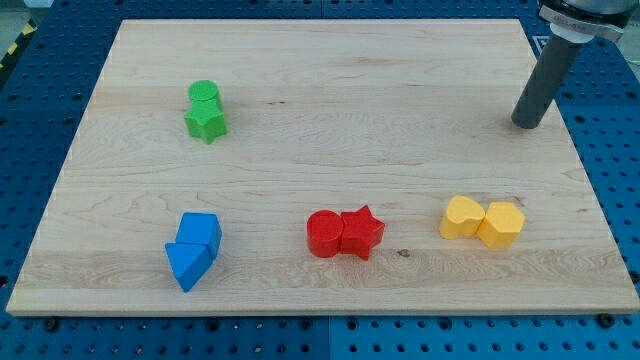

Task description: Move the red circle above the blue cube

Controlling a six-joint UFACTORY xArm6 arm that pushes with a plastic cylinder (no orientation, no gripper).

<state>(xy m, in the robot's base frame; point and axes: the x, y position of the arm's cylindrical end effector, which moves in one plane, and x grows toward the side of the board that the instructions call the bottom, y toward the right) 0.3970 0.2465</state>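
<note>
Arm has no claw, just a straight dark rod; nothing to open or close, nothing held. The tip (527,124) sits on the wooden board (330,80) near the view's top-right corner, touching no block and well apart from all of them.

Closest to the tip, toward the view's bottom: two yellow blocks, one heart-like (463,216), the other roughly hexagonal (501,224), touching side by side.

Further toward the view's left, bottom centre: the red circle (324,234), touching the red star (361,232) on its right side.

Bottom-left: the blue cube (200,231), with a blue triangle (187,265) pressed against its lower-left edge.

Upper-left: green circle (204,96) with a green star (206,123) touching it just below. Blue pegboard (30,110) surrounds the board.

Judgement on step: approach phase, no contact with the target yet. Red circle lies right of the blue cube at about the same height in the view, so the task is not started in effect.

Next move likely calls for: bring the tip down the board to the red circle's lower-right side, which is crowded by the red star. Getting between them, or coming in from below, matters, else the star gets dragged along. Then push up and to the view's left, finishing in the space between the blue cube and the green pair. Route in should skirt the yellow blocks. Round block may roll off the tip line; short corrective pushes probably needed.
</note>
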